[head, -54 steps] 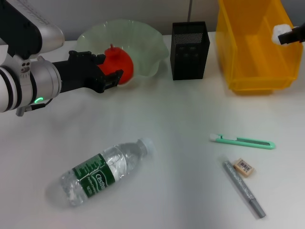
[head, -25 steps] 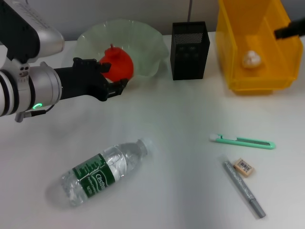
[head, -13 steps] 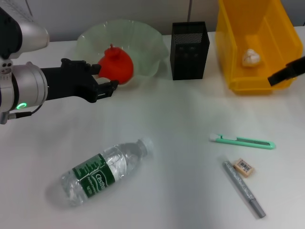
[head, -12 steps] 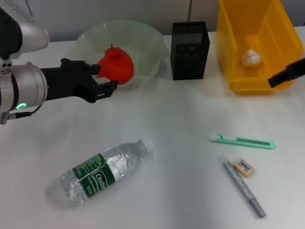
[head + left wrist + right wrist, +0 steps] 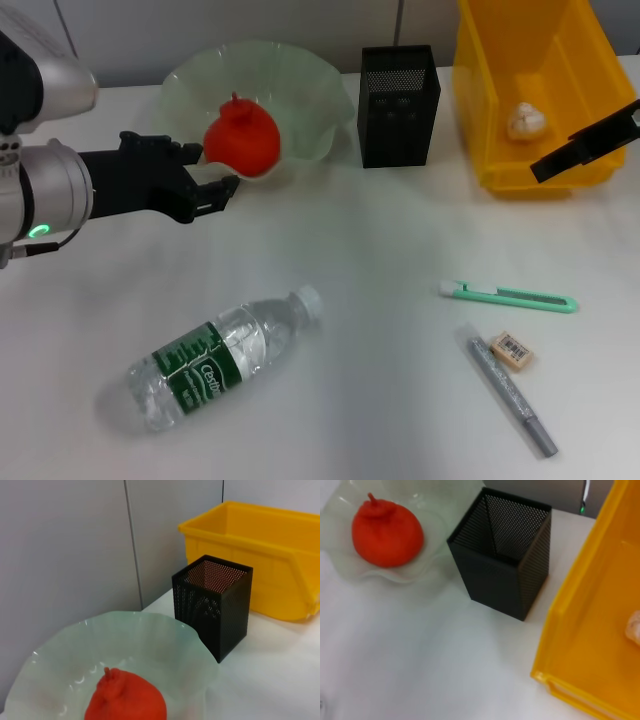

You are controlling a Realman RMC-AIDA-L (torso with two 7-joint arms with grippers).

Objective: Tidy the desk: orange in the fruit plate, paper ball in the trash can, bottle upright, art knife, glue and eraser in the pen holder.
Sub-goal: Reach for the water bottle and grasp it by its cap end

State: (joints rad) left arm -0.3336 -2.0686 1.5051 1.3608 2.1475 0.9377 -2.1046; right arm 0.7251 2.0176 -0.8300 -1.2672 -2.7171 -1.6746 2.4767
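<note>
- A small clear plastic water bottle with a green label and white cap, the bottle (image 5: 222, 358), lies on its side on the white worktop (image 5: 370, 240), well in front of the pale green ruffled fruit plate (image 5: 300, 90).
- Its long axis runs on a slant: the cap end points toward the fruit plate and toward the robot's right, the base end toward the robot and its left.
- The left hand (image 5: 215, 185), black, hovers just in front of the fruit plate's near rim, empty, its fingers slightly spread.
- From the left hand the bottle lies nearer the robot, apart from it.
- The right hand (image 5: 585, 143) is off at the front edge of the bright yellow rectangular trash can (image 5: 500, 120), far across from the fruit plate; whether its fingers are parted cannot be told.
- Judgement: the left hand is clearly the nearer one to the bottle, so standing it upright would likely fall to that arm.
- The red-orange round orange (image 5: 241, 137) with its stem nub sits inside the fruit plate, and the crumpled off-white paper ball (image 5: 526, 121) lies inside the trash can.
- The square black mesh pen holder (image 5: 398, 105) stands just to the right of the fruit plate, with nothing visible in it.
</note>
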